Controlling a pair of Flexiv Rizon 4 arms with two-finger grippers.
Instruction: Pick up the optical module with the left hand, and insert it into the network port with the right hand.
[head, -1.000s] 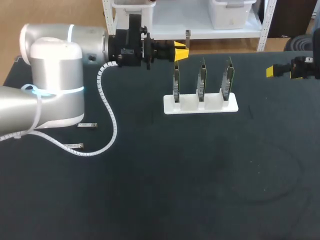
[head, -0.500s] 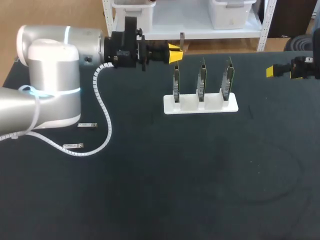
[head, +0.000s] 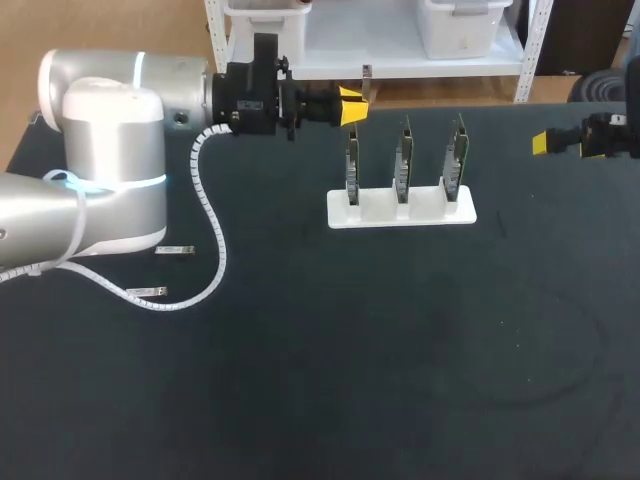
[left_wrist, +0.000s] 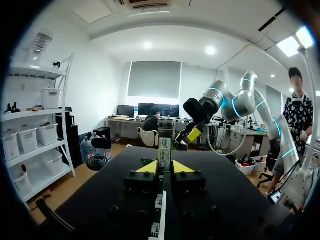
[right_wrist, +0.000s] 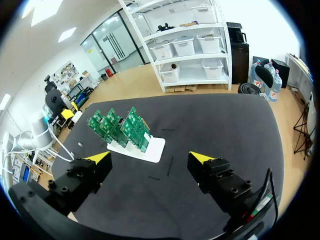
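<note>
Labelled optical module (left_wrist: 164, 145) upright in left gripper (left_wrist: 165, 167)

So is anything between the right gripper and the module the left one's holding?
Nothing visible does. The optical module in the left gripper faces the right gripper across open air; the circuit boards sit lower, under the left gripper.

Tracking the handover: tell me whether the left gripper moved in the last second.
Yes: the left gripper, holding the module, drew back slightly toward its own side, judged against the white rack.
</note>
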